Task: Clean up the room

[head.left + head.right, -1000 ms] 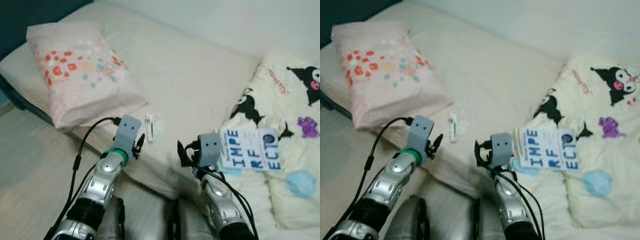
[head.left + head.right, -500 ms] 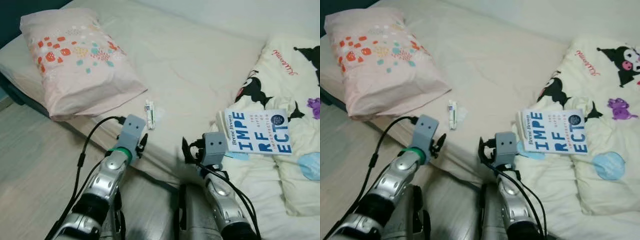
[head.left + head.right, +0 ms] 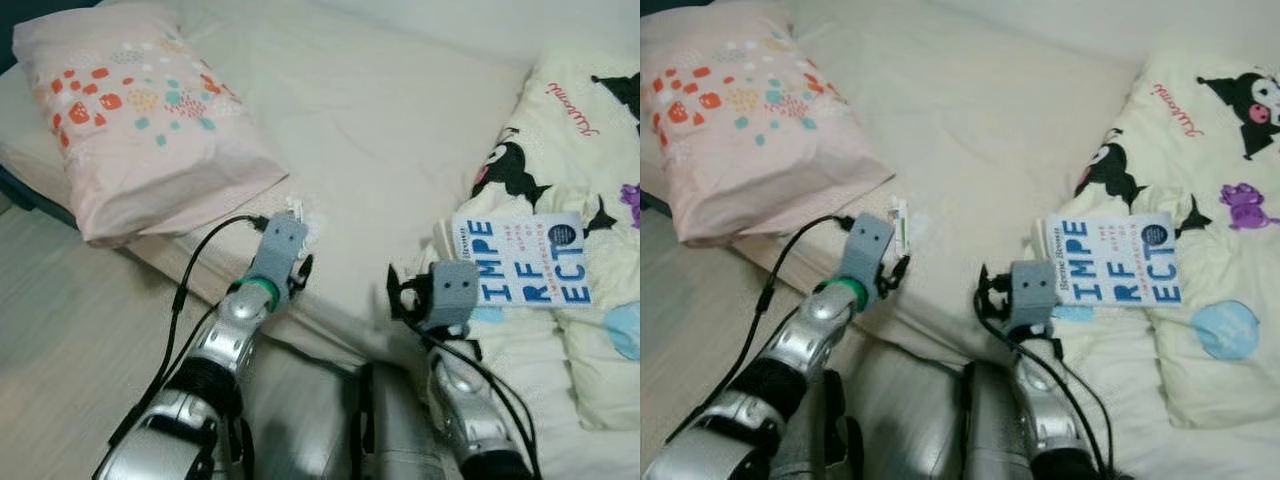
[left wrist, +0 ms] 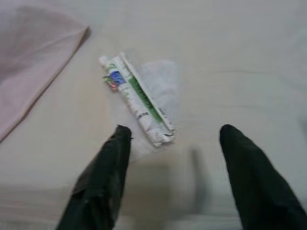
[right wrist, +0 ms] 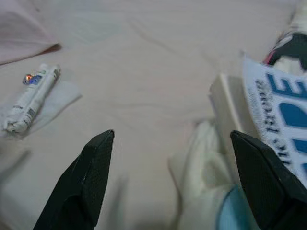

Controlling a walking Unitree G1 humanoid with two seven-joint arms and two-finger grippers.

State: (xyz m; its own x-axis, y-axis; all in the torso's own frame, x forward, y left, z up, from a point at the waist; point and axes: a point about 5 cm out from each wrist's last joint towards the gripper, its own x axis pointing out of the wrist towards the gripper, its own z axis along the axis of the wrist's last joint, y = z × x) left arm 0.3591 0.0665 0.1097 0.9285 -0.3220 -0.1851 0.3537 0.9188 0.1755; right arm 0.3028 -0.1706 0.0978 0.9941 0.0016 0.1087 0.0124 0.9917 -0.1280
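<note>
- Left wrist view: the left gripper (image 4: 172, 139) hangs low over the bed sheet (image 4: 240, 57) with its two black fingers spread wide and nothing between them; a small squeezed tube (image 4: 136, 93) lies on the sheet just beyond the fingertips, slanting from the upper left of the frame toward the centre, on a thin scrap of clear wrapper (image 4: 160, 84); the corner of a pink pillow (image 4: 33, 62) fills the upper left.
- Right eye view: the tube (image 3: 902, 222) sits near the bed's front edge, left of centre in the frame, just past the left wrist and close to the pillow's (image 3: 750, 120) lower corner; a book (image 3: 1115, 260) rests on the cartoon-print quilt (image 3: 1220, 180) at centre right.
- Right wrist view: the right gripper (image 5: 172, 139) is also wide open and empty, poised over the sheet between the tube at the frame's left and the book (image 5: 268, 110) at its right.
- Handling, as a judgement: the tube looks light, soft and part-flattened, so it should yield under pressure and may slide on the wrapper; taking it across the middle of its body, with the fingers set across its length, seems safest; the soft mattress could let it sink or tip away.
</note>
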